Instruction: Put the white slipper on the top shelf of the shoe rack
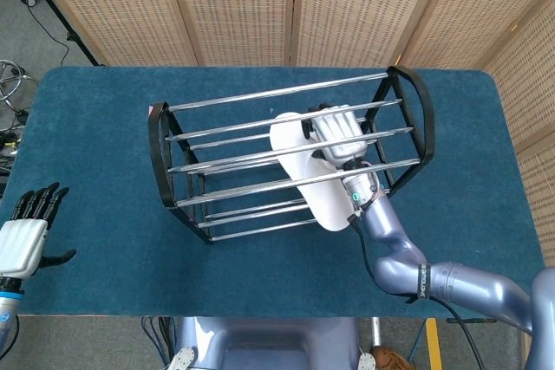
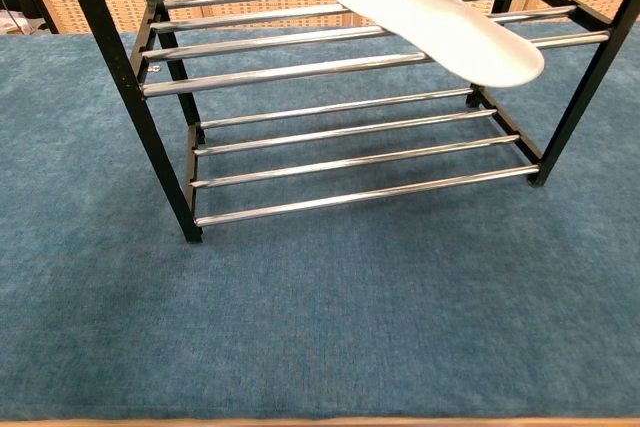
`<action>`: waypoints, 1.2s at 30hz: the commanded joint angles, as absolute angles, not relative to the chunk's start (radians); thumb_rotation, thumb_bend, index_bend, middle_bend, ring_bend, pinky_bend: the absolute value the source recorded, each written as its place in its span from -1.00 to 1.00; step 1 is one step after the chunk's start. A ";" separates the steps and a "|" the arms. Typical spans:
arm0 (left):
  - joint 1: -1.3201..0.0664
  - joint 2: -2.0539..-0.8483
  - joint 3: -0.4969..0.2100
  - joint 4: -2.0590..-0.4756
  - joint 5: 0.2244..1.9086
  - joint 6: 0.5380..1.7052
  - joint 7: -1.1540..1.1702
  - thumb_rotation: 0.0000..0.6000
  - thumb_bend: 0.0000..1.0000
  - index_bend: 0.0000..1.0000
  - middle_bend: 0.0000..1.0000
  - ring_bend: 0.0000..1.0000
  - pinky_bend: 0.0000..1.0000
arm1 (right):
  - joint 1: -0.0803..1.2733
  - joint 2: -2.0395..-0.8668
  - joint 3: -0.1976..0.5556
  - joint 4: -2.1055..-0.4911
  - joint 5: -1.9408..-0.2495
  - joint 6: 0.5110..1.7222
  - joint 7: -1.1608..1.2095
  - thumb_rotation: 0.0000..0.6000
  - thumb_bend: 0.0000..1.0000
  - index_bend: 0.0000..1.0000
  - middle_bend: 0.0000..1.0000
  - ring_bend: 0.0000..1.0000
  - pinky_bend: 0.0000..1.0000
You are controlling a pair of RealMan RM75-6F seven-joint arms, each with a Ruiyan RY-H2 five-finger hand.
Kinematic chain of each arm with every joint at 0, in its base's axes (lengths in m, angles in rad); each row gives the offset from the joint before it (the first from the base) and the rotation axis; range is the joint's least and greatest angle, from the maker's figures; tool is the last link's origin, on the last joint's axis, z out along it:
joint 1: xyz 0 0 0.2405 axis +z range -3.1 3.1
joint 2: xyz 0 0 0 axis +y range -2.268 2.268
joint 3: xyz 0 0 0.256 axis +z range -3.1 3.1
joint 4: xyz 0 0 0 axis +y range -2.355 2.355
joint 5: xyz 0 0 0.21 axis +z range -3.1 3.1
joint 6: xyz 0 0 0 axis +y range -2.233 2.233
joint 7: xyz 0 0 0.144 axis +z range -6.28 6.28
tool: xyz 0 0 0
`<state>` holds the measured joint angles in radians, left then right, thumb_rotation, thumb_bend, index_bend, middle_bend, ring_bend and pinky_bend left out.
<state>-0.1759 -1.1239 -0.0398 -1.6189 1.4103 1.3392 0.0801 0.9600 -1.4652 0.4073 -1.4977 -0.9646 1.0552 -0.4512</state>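
Observation:
A white slipper (image 1: 305, 171) hangs over the middle shelf of the black and chrome shoe rack (image 1: 159, 140), toward its right end. My right hand (image 1: 339, 134) grips the slipper from above. In the chest view the slipper's pale sole (image 2: 430, 15) slants over the rack's middle bars (image 2: 280, 72), with its heel past the front bar. Only a sliver of the right hand shows there, at the top edge. My left hand (image 1: 26, 236) rests open at the table's near left corner, far from the rack.
The rack stands mid-table on a blue carpeted tabletop (image 1: 104, 110). Its lower shelf (image 2: 360, 162) holds nothing. Woven screen panels (image 1: 234, 6) line the far side. Cables and metal gear (image 1: 10, 93) lie on the floor past the left edge.

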 commanded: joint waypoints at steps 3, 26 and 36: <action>-0.176 -1.122 -0.041 -1.619 1.409 1.339 0.075 1.00 -1.00 -1.00 -1.00 -1.00 -1.00 | 0.970 -1.481 0.410 -1.482 -0.946 1.066 -0.460 1.00 -0.28 0.27 0.11 -0.01 0.22; -0.175 -1.120 -0.038 -1.624 1.413 1.340 0.076 1.00 -1.00 -1.00 -1.00 -1.00 -1.00 | 0.961 -1.439 0.374 -1.567 -0.960 1.062 -0.442 1.00 -0.27 -0.21 -0.39 -0.51 -0.04; -0.176 -1.125 -0.036 -1.622 1.414 1.340 0.087 1.00 -1.00 -1.00 -1.00 -1.00 -1.00 | 0.950 -1.443 0.354 -1.583 -0.971 1.075 -0.438 1.00 -0.27 -0.24 -0.45 -0.61 -0.27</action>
